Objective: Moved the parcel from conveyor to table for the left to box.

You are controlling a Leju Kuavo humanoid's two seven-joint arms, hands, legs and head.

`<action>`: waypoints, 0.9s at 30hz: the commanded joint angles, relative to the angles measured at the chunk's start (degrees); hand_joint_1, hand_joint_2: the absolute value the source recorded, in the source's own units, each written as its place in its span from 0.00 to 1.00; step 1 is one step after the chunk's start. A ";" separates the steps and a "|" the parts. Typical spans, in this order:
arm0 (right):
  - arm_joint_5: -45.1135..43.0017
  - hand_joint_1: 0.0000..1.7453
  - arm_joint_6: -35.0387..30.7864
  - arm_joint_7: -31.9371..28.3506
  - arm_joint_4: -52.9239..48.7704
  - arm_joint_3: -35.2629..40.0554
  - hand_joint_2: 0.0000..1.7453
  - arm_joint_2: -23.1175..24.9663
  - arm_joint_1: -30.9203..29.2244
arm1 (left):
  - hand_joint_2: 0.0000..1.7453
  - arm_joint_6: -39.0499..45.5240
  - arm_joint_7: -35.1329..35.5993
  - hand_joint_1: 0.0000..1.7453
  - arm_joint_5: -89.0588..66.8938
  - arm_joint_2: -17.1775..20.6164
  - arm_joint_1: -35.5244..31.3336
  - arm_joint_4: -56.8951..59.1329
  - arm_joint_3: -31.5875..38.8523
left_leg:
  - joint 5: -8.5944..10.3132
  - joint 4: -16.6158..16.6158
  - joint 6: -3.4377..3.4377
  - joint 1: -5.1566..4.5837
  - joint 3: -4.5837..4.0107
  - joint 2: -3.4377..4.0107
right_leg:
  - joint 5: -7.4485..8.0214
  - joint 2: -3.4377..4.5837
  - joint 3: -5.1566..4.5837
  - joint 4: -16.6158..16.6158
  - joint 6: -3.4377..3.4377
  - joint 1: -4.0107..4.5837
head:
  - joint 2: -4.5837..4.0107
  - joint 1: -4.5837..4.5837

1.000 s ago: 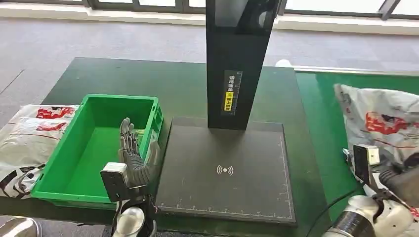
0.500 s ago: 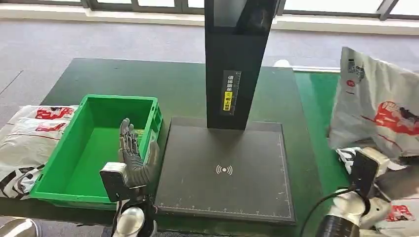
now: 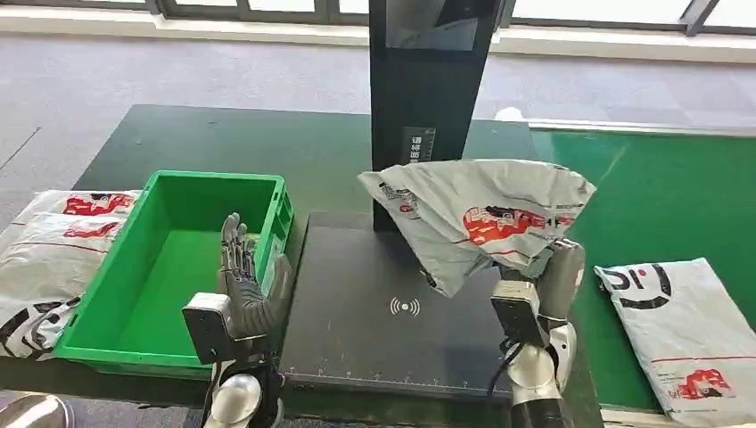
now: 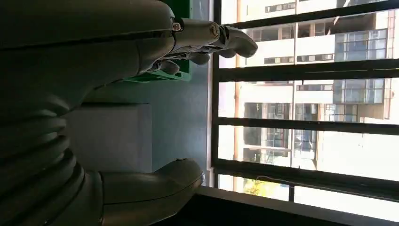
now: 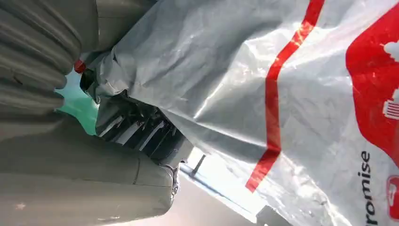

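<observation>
You see a dark green table (image 3: 223,143) on a grey carpet floor (image 3: 178,71), with bright windows (image 4: 306,94) behind. A black pad (image 3: 357,330) with a white wireless mark lies on it, under a black post (image 3: 428,80) that carries a yellow label; the writing is too small to read. The green conveyor (image 3: 677,187) is at the right. Your right hand (image 3: 557,272) grips the parcel (image 3: 481,214), a crinkled grey plastic bag with red print, above the pad. In the right wrist view you can read "romise". Your left hand (image 3: 239,276) is over the green plastic box (image 3: 160,259), fingers straight and apart, holding nothing. More bags lie at left (image 3: 53,250) and on the conveyor (image 3: 686,330).
</observation>
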 commanded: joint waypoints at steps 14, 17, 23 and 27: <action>11.93 0.00 10.87 11.26 25.48 7.03 1.00 -4.45 -3.06 | 1.00 -0.15 0.15 0.00 -0.84 -0.62 0.91 2.31 1.57 | -0.01 -0.27 -0.02 0.01 0.36 0.29 | 0.09 0.22 0.32 -0.34 -0.07 0.04 | 0.00 0.00; 12.02 0.00 11.22 11.16 26.17 6.62 1.00 -4.31 -3.34 | 1.00 -0.13 0.15 0.00 -0.90 -0.67 0.85 2.43 1.53 | 0.01 -0.28 -0.02 0.00 0.33 0.21 | 0.08 0.13 0.32 -0.34 -0.07 0.03 | 0.00 0.00; 12.02 0.00 11.22 11.16 26.17 6.62 1.00 -4.31 -3.34 | 1.00 -0.13 0.15 0.00 -0.90 -0.67 0.85 2.43 1.53 | -0.03 -0.10 -0.01 -0.02 0.17 0.15 | 0.01 0.12 0.15 -0.14 -0.03 0.00 | -0.02 0.00; 12.02 0.00 11.22 11.16 26.17 6.62 1.00 -4.31 -3.34 | 1.00 -0.13 0.15 0.00 -0.90 -0.67 0.85 2.43 1.53 | -0.03 -0.15 -0.02 -0.04 0.21 0.18 | 0.02 0.13 0.18 -0.17 -0.05 -0.02 | 0.00 0.00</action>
